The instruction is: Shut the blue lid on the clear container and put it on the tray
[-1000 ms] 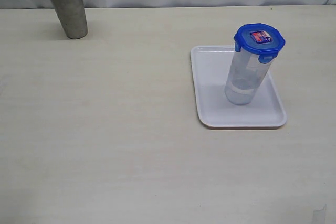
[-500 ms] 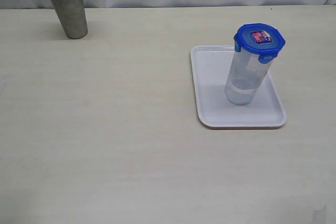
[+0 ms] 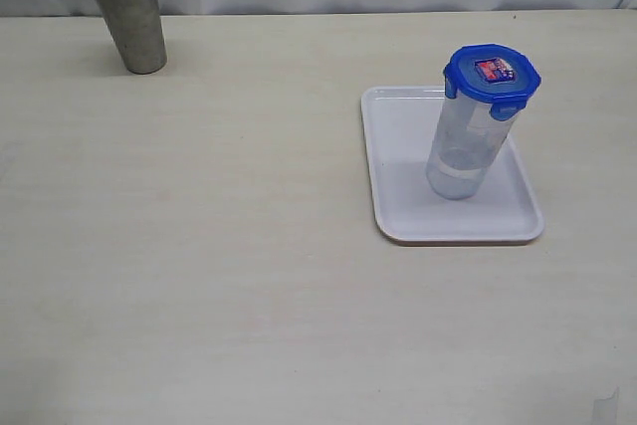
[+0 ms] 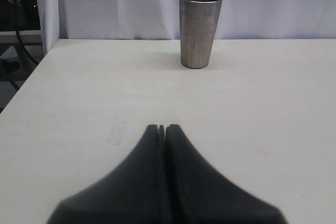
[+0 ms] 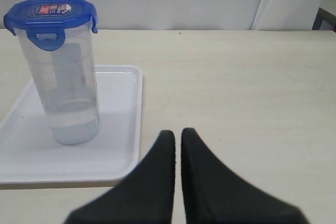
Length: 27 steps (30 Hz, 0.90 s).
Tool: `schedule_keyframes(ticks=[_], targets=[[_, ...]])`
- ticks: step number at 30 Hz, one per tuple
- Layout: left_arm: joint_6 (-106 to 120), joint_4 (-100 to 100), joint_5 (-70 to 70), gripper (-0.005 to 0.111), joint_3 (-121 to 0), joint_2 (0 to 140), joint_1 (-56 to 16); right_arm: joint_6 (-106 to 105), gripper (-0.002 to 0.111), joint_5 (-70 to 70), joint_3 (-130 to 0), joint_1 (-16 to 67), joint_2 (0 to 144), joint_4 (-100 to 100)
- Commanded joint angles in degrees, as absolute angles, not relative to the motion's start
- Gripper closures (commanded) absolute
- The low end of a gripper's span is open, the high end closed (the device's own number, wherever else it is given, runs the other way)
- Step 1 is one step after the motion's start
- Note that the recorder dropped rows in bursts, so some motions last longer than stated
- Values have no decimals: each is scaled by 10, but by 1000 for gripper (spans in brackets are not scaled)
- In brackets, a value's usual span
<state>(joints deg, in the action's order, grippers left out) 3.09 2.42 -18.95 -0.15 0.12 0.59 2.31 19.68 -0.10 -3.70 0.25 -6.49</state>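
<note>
One table (image 3: 249, 246). One white tray (image 3: 398, 176), at 3 o'clock from table centre. One clear container (image 3: 460, 151) stands upright mid-tray, long axis vertical, mouth up. One steel cup (image 3: 132, 17), upright, at 11 o'clock, well apart. One blue lid (image 3: 492, 77) seated on the container, sticker up. Two claws: left gripper (image 4: 162, 128) and right gripper (image 5: 177, 134), both with jaws drawn together, holding nothing.

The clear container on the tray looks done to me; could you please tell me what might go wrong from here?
1. The clear container stands tall and narrow on the tray; a bump could topple it.
2. Not every tab of the blue lid shows, so it may not be fully latched.
3. The shut right gripper points just past the tray; advancing off-line could shove it.
</note>
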Motion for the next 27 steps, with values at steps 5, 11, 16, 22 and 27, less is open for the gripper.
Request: schedule_keyframes(ticks=[5,11,16,22,27], targets=[[29,23,-180,107,0,0,7,24,104,196,0,-39,0,-62],[29,23,-184,107,0,0,7,24,104,196,0,-30,0,-62],[29,23,-185,107,0,0,7,24,104,196,0,-11,0,-62],[29,23,-185,107,0,0,7,24,104,196,0,-11,0,-62],[29,23,-185,107,0,0,7,24,104,196,0,-11,0,-62]])
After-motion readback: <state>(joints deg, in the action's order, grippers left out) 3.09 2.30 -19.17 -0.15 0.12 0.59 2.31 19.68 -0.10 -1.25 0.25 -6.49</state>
